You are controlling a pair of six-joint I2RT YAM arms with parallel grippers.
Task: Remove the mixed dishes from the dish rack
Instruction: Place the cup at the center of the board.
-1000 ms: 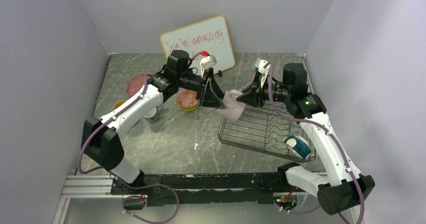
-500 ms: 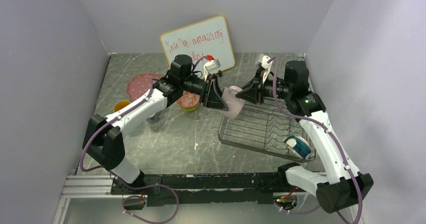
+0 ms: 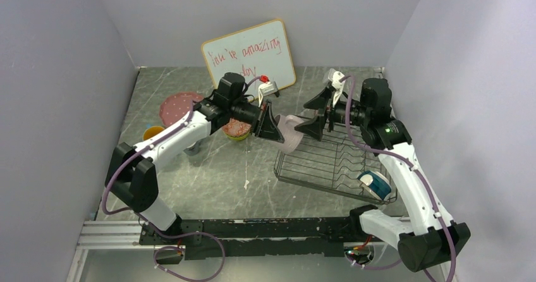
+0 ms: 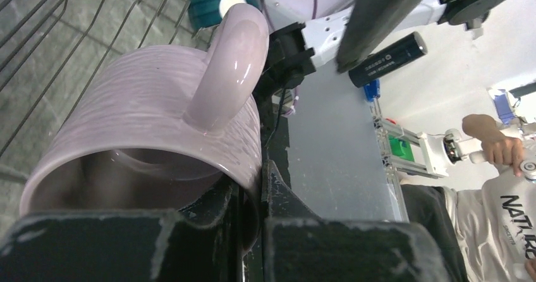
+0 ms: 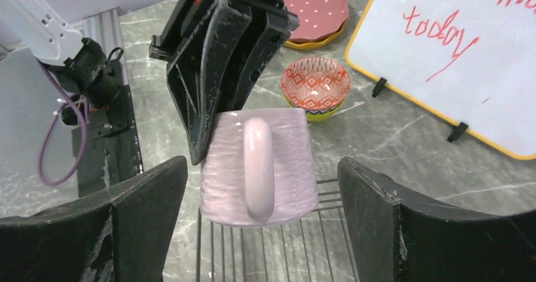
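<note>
Right wrist view: mug [image 5: 287, 162] hung sideways over rack's [image 3: 297, 177] left end, mouth rim clamped in L claw [image 5: 218, 114], handle pointing btwn wide-apart fingers of R claw [image 3: 314, 116], so L arm alone carried it.

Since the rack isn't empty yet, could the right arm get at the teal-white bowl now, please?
Probably yes: the right claw stands open and empty, and nothing covers the teal-white bowl in the dish rack's near corner, though it sits close beside that arm's forearm.
</note>
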